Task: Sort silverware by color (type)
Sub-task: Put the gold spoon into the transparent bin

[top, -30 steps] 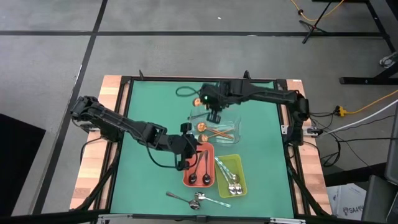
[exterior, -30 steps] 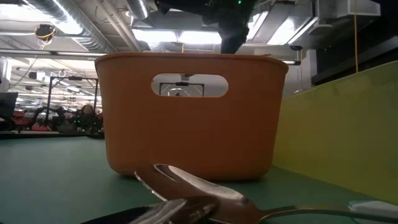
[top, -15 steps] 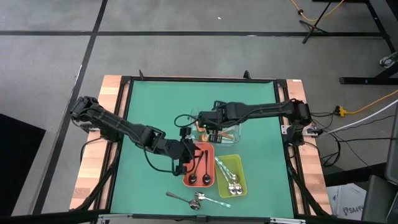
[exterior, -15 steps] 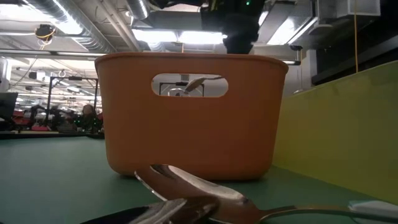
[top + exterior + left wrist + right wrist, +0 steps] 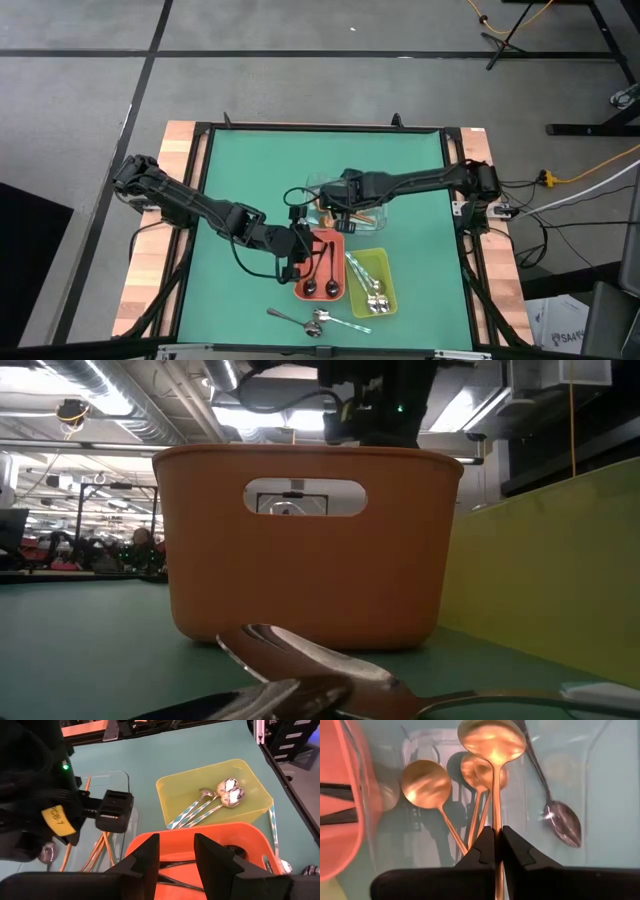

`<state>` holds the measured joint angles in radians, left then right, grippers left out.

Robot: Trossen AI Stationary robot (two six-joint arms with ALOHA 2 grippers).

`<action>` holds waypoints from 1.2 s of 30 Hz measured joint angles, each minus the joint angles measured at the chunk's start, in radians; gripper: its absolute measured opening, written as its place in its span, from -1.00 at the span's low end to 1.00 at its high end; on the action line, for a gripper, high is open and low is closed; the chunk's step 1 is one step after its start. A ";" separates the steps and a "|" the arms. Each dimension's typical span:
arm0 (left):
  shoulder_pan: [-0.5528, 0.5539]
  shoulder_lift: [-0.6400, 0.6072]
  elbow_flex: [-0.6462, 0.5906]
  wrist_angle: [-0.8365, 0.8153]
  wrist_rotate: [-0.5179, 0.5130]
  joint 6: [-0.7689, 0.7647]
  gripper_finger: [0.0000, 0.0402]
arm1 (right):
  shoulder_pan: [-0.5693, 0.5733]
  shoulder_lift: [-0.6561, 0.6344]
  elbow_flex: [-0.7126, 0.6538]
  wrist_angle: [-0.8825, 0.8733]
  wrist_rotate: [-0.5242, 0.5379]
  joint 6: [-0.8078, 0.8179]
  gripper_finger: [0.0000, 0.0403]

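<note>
Green tabletop [image 5: 250, 160] framed in black rails, with pale wood strips at both sides, on a grey floor [image 5: 80, 90] crossed by dark lines. Orange and yellow cables [image 5: 590, 165] off to the right. Bright ceiling lights [image 5: 120, 400] and far-off workbenches beyond in the low view. Left claw [image 5: 172, 852] released, fingers apart over the red tray [image 5: 302, 283] with black spoons [image 5: 322, 272]. Right claw [image 5: 496, 840] clenched on a copper spoon [image 5: 492, 742] above the clear tray [image 5: 378, 203], three more copper spoons [image 5: 422, 780] lying there. Silver spoons [image 5: 372, 290] in the yellow tray [image 5: 385, 262]; more silver pieces [image 5: 312, 322] loose near the front edge.
</note>
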<state>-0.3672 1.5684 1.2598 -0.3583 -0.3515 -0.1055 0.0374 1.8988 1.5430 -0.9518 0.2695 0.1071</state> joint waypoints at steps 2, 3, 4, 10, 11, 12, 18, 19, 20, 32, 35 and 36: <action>0.000 0.000 0.000 0.000 -0.001 0.000 -0.42 | 0.000 0.000 -0.024 0.028 0.000 -0.025 -1.00; 0.000 0.000 0.000 0.000 -0.002 0.000 -0.42 | 0.000 0.000 -0.035 0.033 0.000 -0.034 -1.00; 0.000 0.000 0.000 0.000 -0.003 0.000 -0.42 | 0.000 0.000 -0.045 0.046 0.000 -0.039 -1.00; 0.000 0.000 0.000 0.000 -0.004 0.000 -0.42 | -0.018 0.000 -0.107 0.111 -0.032 -0.059 -1.00; 0.000 0.000 0.000 0.000 -0.004 0.000 -0.42 | -0.021 0.000 -0.116 0.123 -0.043 -0.059 -1.00; 0.000 0.000 0.000 0.000 -0.004 0.000 -0.42 | -0.028 0.000 -0.126 0.134 -0.054 -0.059 -1.00; 0.000 0.000 0.000 0.000 -0.004 0.001 -0.42 | -0.056 0.000 -0.182 0.200 -0.080 -0.060 -1.00; 0.000 0.000 0.000 0.000 -0.004 0.001 -0.42 | -0.060 0.000 -0.189 0.203 -0.083 -0.060 -1.00; 0.000 0.000 0.000 0.000 -0.004 0.001 -0.42 | -0.061 0.000 -0.194 0.203 -0.084 -0.060 -1.00; 0.000 0.000 0.000 0.000 -0.003 0.001 -0.42 | -0.071 0.000 -0.211 0.228 -0.080 -0.060 -0.89; 0.000 0.000 0.000 0.000 -0.003 0.001 -0.42 | -0.071 0.000 -0.211 0.230 -0.080 -0.060 -0.89; 0.000 0.000 0.000 0.000 -0.003 0.001 -0.42 | -0.071 0.000 -0.211 0.230 -0.080 -0.060 -0.89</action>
<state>-0.3668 1.5684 1.2598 -0.3580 -0.3544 -0.1047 -0.0334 1.8992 1.3319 -0.7214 0.1898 0.0475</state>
